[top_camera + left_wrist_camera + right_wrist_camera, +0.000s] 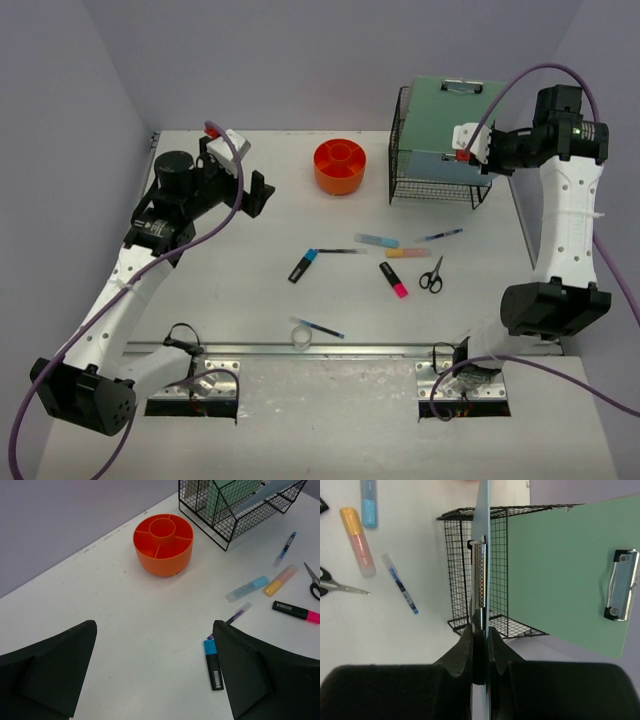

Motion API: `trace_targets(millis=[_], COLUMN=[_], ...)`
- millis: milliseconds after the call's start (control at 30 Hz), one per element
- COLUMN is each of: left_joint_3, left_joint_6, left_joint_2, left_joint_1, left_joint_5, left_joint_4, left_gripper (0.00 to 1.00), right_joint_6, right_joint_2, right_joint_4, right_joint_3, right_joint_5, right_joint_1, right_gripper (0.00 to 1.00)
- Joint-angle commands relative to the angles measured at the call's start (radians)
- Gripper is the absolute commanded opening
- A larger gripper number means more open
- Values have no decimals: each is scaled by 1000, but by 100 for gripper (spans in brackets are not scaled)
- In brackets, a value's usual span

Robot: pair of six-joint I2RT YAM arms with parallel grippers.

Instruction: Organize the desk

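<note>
The white desk (pixel 240 300) holds scattered stationery. My right gripper (pixel 480 630) is shut on the edge of a thin pale blue clipboard (pixel 482 540) with a metal clip, seen edge-on. It holds the board at the black wire rack (pixel 432 185), beside a green clipboard (pixel 560 570) that stands in the rack. My left gripper (pixel 154 627) hangs open over bare desk at the back left. Nothing is between its fingers. An orange round organizer (pixel 163 544) sits ahead of it. A black highlighter with a blue cap (pixel 213 662) lies by its right finger.
Mid-desk lie a pale blue highlighter (pixel 376 240), an orange one (pixel 407 253), a black-and-pink one (pixel 393 279), scissors (pixel 432 275) and a blue pen (pixel 440 236). Another pen (pixel 318 328) and a small clear ring (pixel 301 338) lie near the front rail. Lavender walls enclose the desk.
</note>
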Motion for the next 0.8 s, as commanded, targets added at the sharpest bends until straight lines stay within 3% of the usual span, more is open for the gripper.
trace_targets(millis=[0, 100, 167, 300, 433, 633, 767], left_joint_3=[49, 47, 47, 43, 47, 42, 40], left_joint_6=[-12, -11, -10, -7, -1, 8, 13], left_joint_2=[12, 21, 25, 42, 59, 82, 96], left_joint_1=[-8, -8, -8, -8, -8, -8, -8], left_joint_5=[20, 22, 21, 21, 24, 24, 26], left_joint_4=[32, 32, 33, 36, 41, 49, 52], left_gripper=[100, 100, 100, 100, 100, 100, 100], right_joint_6=[-36, -11, 32, 145, 284, 587, 704], right_joint_2=[83, 132, 148, 165, 166, 176, 137], right_joint_4=[-41, -36, -4, 121, 299, 591, 804], right_joint_3=[80, 109, 108, 84, 45, 36, -76], right_joint_5=[-101, -98, -86, -61, -22, 65, 161], right_joint_1=[-14, -13, -13, -13, -10, -1, 39], right_gripper=[0, 0, 8, 50, 81, 97, 98])
